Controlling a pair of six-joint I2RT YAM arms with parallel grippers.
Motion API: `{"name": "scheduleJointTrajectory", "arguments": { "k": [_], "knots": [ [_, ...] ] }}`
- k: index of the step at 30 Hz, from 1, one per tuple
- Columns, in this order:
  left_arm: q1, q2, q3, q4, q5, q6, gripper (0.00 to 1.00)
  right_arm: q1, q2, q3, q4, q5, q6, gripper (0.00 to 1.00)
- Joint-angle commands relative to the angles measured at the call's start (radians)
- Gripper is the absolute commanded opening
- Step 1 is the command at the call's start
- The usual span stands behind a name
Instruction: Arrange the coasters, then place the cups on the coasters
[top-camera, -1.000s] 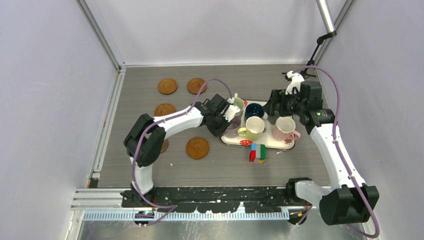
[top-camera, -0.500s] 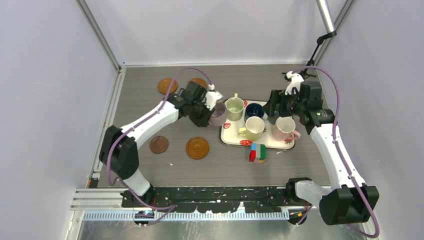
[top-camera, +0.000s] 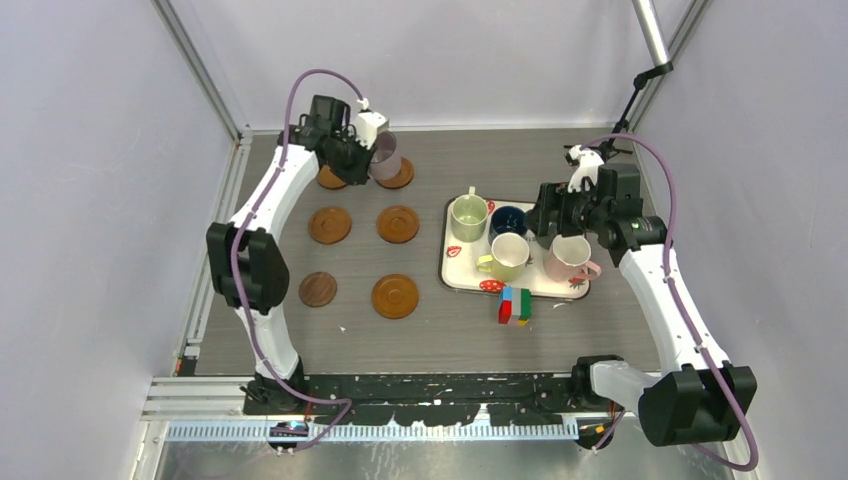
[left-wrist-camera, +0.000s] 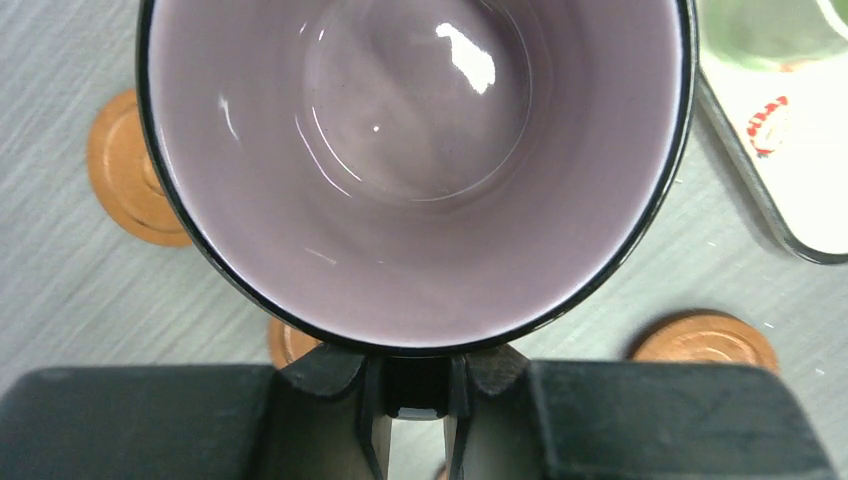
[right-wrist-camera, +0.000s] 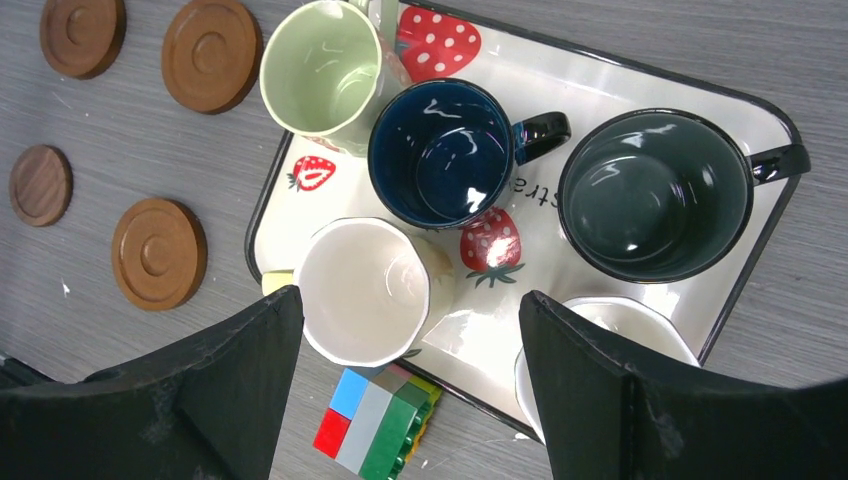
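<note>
The mauve cup (top-camera: 386, 157) is upright in the left gripper (top-camera: 366, 150), which is clamped on the cup's handle. It is near the far left corner of the counter (top-camera: 600, 330), over a far-row coaster (top-camera: 403, 180); whether it touches that coaster cannot be told. A second far coaster (top-camera: 328, 180) lies just beside it on the left, partly hidden.

Toward the near edge lie four more: two mid-row coasters (top-camera: 330, 225) (top-camera: 398, 224), a darker coaster (top-camera: 318, 289) and a near-row coaster (top-camera: 395, 296).

On the right half, the strawberry-print tray (right-wrist-camera: 620, 85) carries the light green cup (right-wrist-camera: 322, 68), dark blue cup (right-wrist-camera: 445, 152), grey cup (right-wrist-camera: 652, 195), pale yellow cup (right-wrist-camera: 365, 290) and pink cup (top-camera: 570, 257).

The right gripper (right-wrist-camera: 410, 300) hovers above them, its jaws wide apart and holding nothing. A block toy (top-camera: 516, 305) stands just beside the tray's near edge.
</note>
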Motion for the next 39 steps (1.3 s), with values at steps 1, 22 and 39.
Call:
{"name": "scheduleJointTrajectory", "arguments": {
  "k": [1, 22, 39],
  "knots": [
    [0.029, 0.089, 0.132, 0.000, 0.054, 0.073, 0.00, -0.005, 0.000, 0.034, -0.006, -0.019, -0.020, 0.84],
    [0.047, 0.537, 0.566, -0.072, 0.007, 0.068, 0.01, -0.005, 0.029, 0.022, -0.006, -0.048, -0.028, 0.84],
    [0.048, 0.603, 0.626, -0.069, 0.004, 0.013, 0.04, -0.005, 0.039, 0.017, -0.006, -0.045, -0.032, 0.84]
  ]
}}
